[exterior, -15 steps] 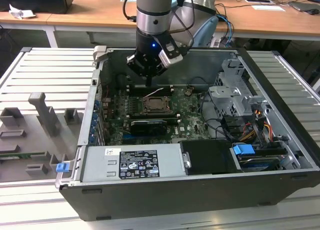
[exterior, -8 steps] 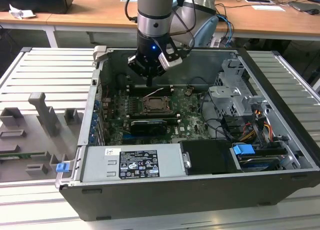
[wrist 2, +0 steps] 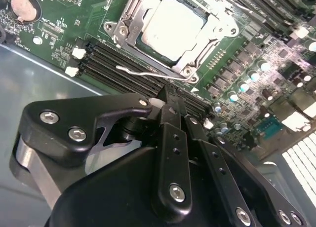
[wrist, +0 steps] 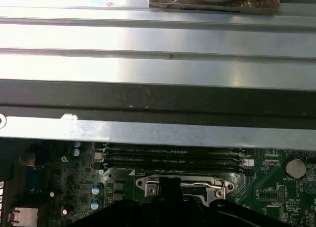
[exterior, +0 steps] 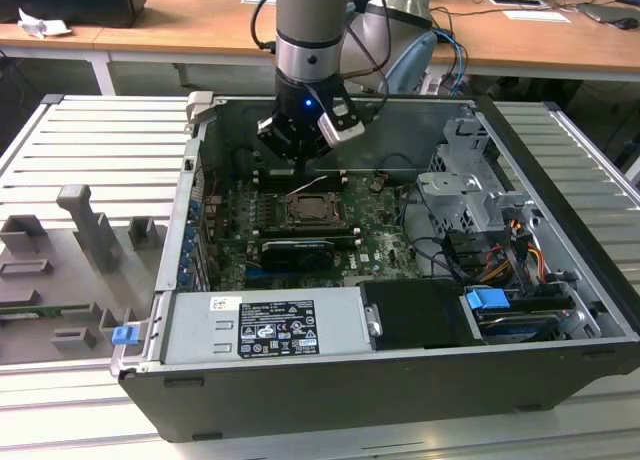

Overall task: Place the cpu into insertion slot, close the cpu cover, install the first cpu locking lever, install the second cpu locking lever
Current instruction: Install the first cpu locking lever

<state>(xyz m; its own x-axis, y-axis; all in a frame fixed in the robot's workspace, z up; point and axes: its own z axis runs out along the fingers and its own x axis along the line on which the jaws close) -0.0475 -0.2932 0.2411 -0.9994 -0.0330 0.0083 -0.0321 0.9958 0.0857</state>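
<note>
One locking lever point(wrist 2: 148, 72) stands unlatched; my gripper point(wrist 2: 170, 96), fingers closed and empty, should press it squarely beside the cpu cover point(wrist 2: 170, 32).

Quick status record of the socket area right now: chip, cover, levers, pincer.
chip: cpu lies seated in the insertion slot
cover: cpu cover down over the chip's edges
lever: one wire lever lies beside the socket, next to the memory slots
pincer: gripper above the memory slots, close to the socket, holding nothing visible
case: computer case open on the table
</note>
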